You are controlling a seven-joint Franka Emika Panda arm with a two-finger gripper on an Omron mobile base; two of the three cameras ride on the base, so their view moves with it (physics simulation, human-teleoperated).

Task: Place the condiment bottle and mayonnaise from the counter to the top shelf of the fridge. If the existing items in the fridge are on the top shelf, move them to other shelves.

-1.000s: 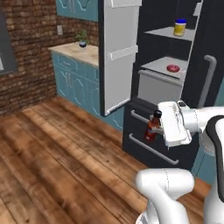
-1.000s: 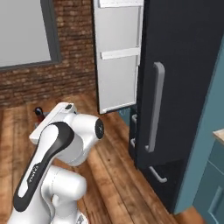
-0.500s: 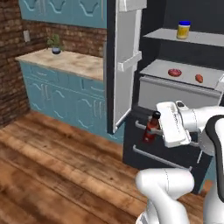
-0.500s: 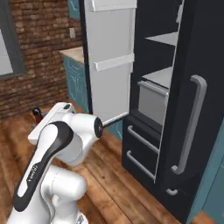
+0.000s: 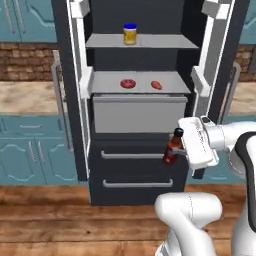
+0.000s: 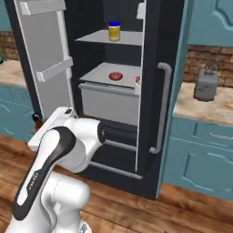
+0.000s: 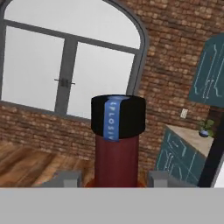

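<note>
Kitchen with brick wall, teal cabinets and a beige worktop (image 5: 30,97); the fridge (image 5: 137,60) stands open at frame centre. One jar of mayonnaise (image 5: 130,34) already sits on the top shelf (image 5: 165,42) — upper centre. Two existing items, a donut (image 5: 128,83) and an orange piece (image 5: 157,85), lie one shelf lower, so the top shelf likely needs no clearing. One bottle (image 5: 172,148), right of centre, is clamped upright in the jaws of the gripper (image 5: 186,148) — carried low, awaiting lifting.
</note>
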